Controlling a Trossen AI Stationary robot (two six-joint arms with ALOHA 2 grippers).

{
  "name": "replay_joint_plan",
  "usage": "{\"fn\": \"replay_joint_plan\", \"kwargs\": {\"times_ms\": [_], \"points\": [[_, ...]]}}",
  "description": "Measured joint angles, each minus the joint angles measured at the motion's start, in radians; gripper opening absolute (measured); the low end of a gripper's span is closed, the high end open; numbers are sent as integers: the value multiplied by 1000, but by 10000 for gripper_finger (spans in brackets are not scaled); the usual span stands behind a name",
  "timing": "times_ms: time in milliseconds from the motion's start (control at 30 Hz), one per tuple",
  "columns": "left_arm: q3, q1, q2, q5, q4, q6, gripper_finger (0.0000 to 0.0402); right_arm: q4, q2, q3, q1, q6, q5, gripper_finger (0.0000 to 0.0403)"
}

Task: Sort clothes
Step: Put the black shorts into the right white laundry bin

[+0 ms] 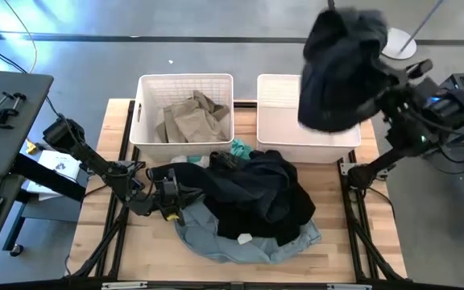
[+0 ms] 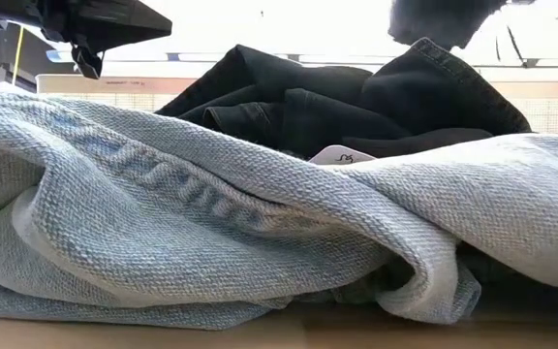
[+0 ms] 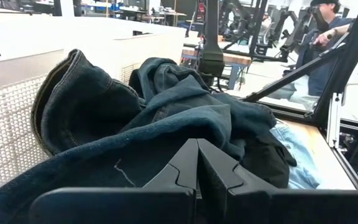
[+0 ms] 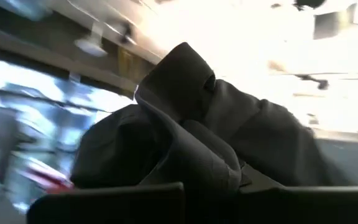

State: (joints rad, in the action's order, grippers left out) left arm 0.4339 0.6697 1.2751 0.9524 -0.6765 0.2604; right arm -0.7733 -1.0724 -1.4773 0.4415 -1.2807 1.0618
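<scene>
My right gripper (image 1: 374,76) is raised above the right white basket (image 1: 329,149) and is shut on a black garment (image 1: 341,68). That garment also shows at the top of the low view (image 2: 444,19). A pile lies on the table's middle: dark denim and black clothes (image 1: 260,197) on top of a light blue-grey denim piece (image 1: 232,242), with a bit of teal cloth (image 1: 240,149) at its far edge. Tan khaki clothes (image 1: 192,119) lie in the left basket (image 1: 143,105). My left gripper (image 1: 176,200) is shut, low at the pile's left edge; I cannot tell whether it touches the cloth. My right gripper holds a bunched fold of the black garment (image 4: 197,168) between its two fingers, in several layers. The cloth itself hides the place of contact in the high view. The garment is lifted clear and hangs in a loose bunch over the right basket.
The two white slatted baskets stand side by side at the table's far edge. Bare wood (image 1: 103,234) shows left of the pile and along the near edge. A grey stand with clamps (image 1: 6,105) is at the left. A person (image 3: 328,31) stands in the room beyond.
</scene>
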Motion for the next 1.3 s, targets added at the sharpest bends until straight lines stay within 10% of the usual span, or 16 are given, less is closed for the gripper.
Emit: {"fn": "replay_joint_plan", "kwargs": {"times_ms": [267,533,933,1300], "points": [[0,0,0,-7,0,60,0,609,16,63,-242,384,118,14],[0,1,0,-68,-1,122,0,1264,12,224,-527,1103,-288,14],[0,1,0,-79,-2,141,0,1415,-43,409,-950,1416,-785,25],[-1,1,0,-97,-1,140,0,1689,-213,302,-1098,1533,-989,188]]}}
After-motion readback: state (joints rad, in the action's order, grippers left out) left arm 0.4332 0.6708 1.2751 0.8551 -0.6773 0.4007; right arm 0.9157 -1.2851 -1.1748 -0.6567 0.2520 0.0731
